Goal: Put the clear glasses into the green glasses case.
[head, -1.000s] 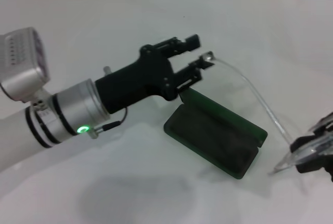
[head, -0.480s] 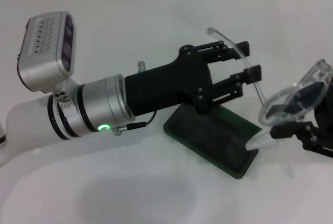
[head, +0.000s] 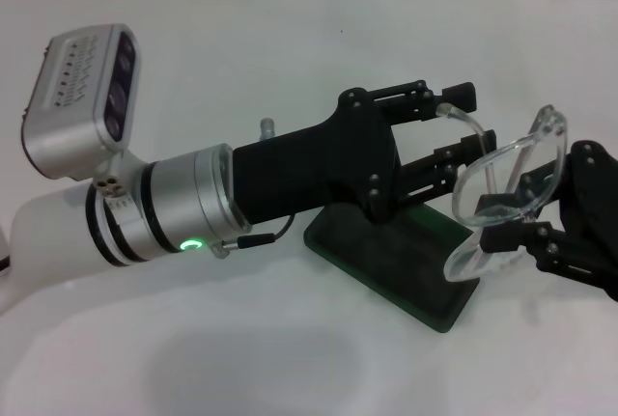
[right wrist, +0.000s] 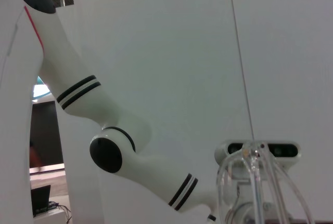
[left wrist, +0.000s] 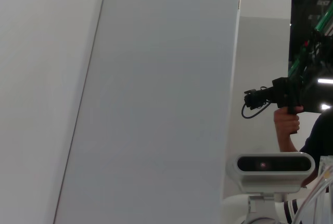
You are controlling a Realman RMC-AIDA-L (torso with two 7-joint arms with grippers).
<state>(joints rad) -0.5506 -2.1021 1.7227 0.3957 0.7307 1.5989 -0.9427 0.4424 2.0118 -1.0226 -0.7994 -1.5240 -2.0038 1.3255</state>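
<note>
Since half a second ago, our right gripper (head: 521, 218) has swung the clear glasses (head: 502, 189) inward, so the lenses now hang closer to our left gripper (head: 468, 119) and lower over the green glasses case (head: 391, 257). That right gripper pinches the frame at the bridge between the lenses, holding the glasses tilted in the air, lenses facing our head camera. Our left gripper reaches in from the other side with its two fingers spread, and one clear arm of the glasses curves between them; we cannot tell whether it touches either finger. Beneath our left gripper, the case lies open on the white table (head: 290, 368), its dark lining facing up.
</note>
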